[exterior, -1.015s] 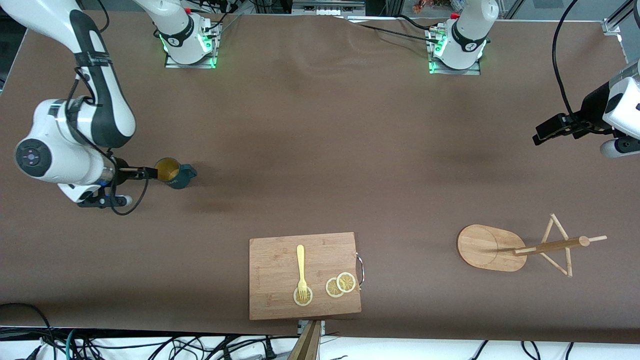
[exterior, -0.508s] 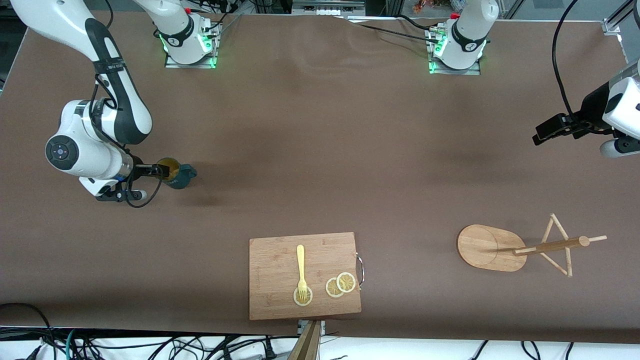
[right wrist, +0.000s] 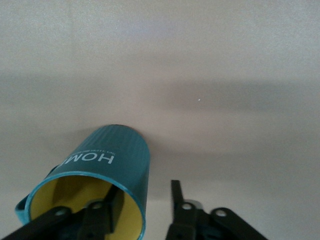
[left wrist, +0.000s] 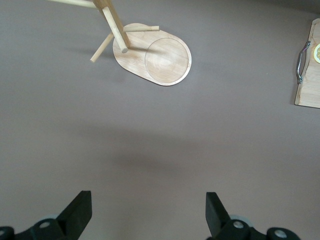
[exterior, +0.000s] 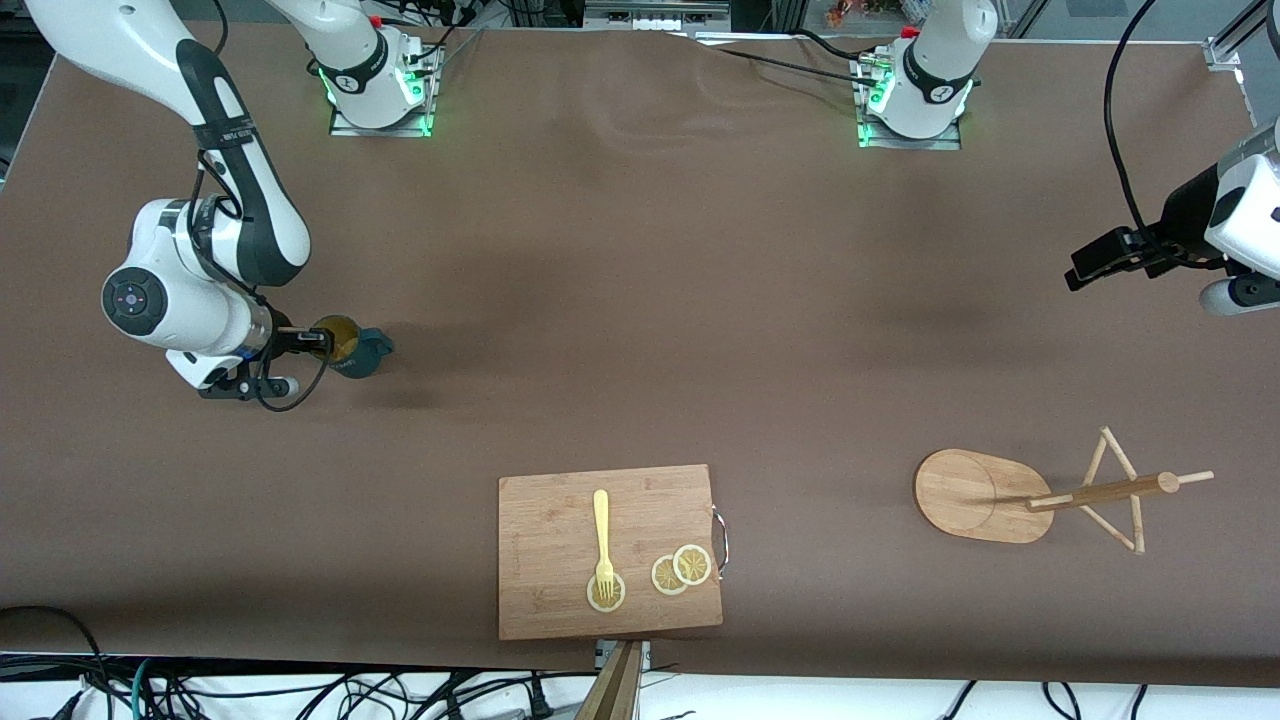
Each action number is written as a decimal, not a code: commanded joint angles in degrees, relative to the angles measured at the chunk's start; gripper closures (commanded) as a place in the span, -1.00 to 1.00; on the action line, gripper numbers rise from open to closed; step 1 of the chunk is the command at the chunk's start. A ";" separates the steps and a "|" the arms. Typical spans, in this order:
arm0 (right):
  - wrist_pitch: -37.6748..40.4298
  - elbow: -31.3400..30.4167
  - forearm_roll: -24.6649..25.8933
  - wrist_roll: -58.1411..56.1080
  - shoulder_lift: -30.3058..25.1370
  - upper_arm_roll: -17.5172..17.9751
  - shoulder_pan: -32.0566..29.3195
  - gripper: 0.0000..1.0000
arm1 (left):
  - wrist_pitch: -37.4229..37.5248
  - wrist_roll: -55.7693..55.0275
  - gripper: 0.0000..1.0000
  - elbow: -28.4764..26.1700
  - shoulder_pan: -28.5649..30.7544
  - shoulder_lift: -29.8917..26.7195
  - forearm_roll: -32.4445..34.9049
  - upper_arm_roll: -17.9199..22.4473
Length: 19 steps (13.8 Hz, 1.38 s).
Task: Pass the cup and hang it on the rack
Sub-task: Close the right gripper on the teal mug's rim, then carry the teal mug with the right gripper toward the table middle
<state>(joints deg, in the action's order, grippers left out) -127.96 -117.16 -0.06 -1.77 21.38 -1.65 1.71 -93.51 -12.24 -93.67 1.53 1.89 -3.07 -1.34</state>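
**Cup wall straddled for pickup**

Nearest the front camera lies a board with a fork and lemon slices. The rack is seen a little farther off, toward the left arm's end. Farther still, at the right arm's end, the cup is straddled at its wall by the right gripper, one finger inside, one outside, a gap remaining. Pickup is judged in hand; full closure, then a lift, is called for. The left gripper waits wide open, empty, over bare table.

From my remote seat it looked like a robotics lab: two arm bases bolted to a brown-covered table, loose cables trailing along its edge.
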 commanded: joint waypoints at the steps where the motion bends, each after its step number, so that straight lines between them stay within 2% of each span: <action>1: -0.71 -1.06 -0.74 0.62 -1.60 0.16 0.04 1.00 | 0.35 0.38 -1.00 -0.03 -0.48 -0.22 1.22 0.28; 5: -0.63 1.49 -0.82 0.80 -1.60 2.00 0.04 1.00 | 0.35 0.38 -1.00 0.06 -0.48 -0.22 1.22 0.37; 8: -0.54 4.65 -0.91 5.51 -1.60 5.50 0.74 1.00 | 0.35 0.38 -1.00 0.06 -0.48 -0.22 1.22 0.37; 13: 2.09 12.20 -0.91 19.06 0.06 6.40 12.06 1.00 | 0.35 0.38 -1.00 -0.03 -0.48 -0.22 1.22 0.37; 17: 7.27 23.44 -0.82 33.63 6.11 6.40 21.29 1.00 | 0.44 0.38 -1.00 -0.03 -0.48 -0.31 1.22 0.37; 19: 7.81 27.40 -0.91 37.17 9.11 6.48 24.99 1.00 | 0.52 0.38 -1.00 -0.03 -0.48 -0.31 1.22 0.28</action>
<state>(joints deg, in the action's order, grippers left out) -122.28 -96.35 -0.22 32.20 25.86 5.28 23.71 -93.51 -12.24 -93.70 1.50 1.90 -3.07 -1.33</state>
